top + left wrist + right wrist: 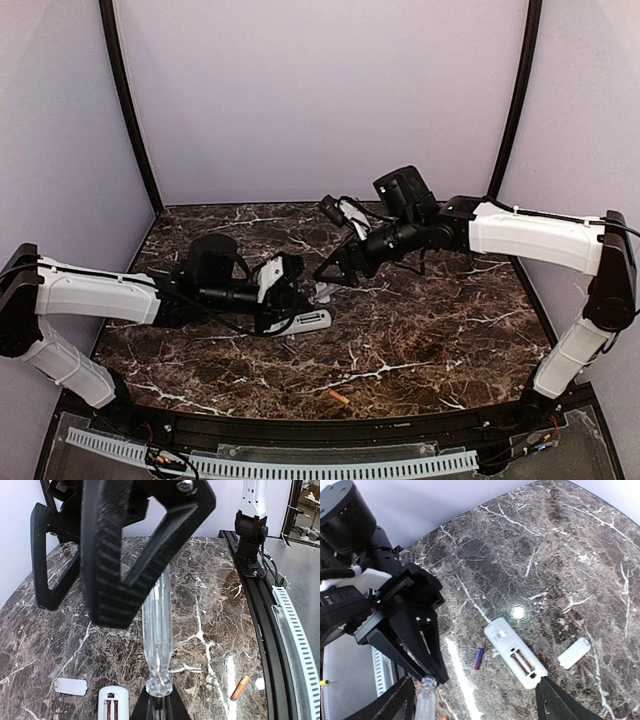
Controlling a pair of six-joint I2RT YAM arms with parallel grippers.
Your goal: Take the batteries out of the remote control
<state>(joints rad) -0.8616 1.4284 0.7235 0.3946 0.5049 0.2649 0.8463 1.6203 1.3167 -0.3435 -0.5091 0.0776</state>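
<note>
By the near edge lies an orange battery (339, 398). Farther in, the remote (310, 321) lies bay-up, with a purple battery (478, 658) just beside it and the cover (574, 653) near. Left gripper (159, 702) clamps a clear tool (157, 630). Right gripper (333, 272), above the remote, gapes wide, holding nothing.

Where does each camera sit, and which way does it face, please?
Top external: high behind the robot, looking down on the table; left arm, right arm show.
Left wrist: on the left gripper, facing rightward at the right gripper; own fingertips clamp a clear tool.
Right wrist: looks down on the remote control; own open fingers show.
Shared: both wrists see the remote control, white cover.
</note>
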